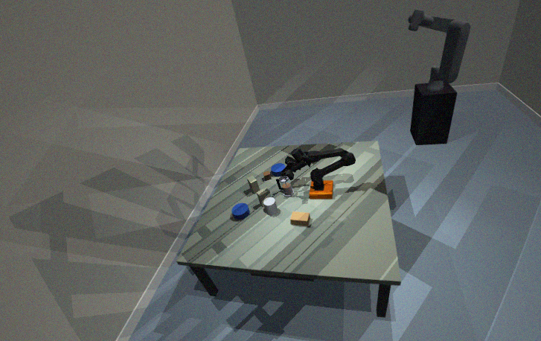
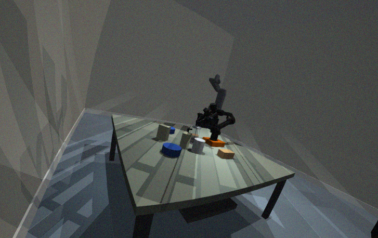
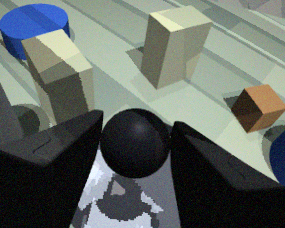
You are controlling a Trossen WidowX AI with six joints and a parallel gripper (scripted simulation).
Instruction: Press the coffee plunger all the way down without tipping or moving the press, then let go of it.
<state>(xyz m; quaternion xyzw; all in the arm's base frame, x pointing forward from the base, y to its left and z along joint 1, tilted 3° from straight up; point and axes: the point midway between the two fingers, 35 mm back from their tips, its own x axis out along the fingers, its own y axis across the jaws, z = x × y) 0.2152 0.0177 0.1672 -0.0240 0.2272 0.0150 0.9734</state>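
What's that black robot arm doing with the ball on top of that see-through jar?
The robot arm's tool is shut on the round black knob of a coffee press, pinching it from both sides. It is there to push the plunger down into the glass jar. The knob sits right against the jar's lid, so the plunger looks nearly or fully down, and the tool has not let go. The press stands upright on the table, with tan blocks, blue discs and a small brown cube nearby, none touching it.
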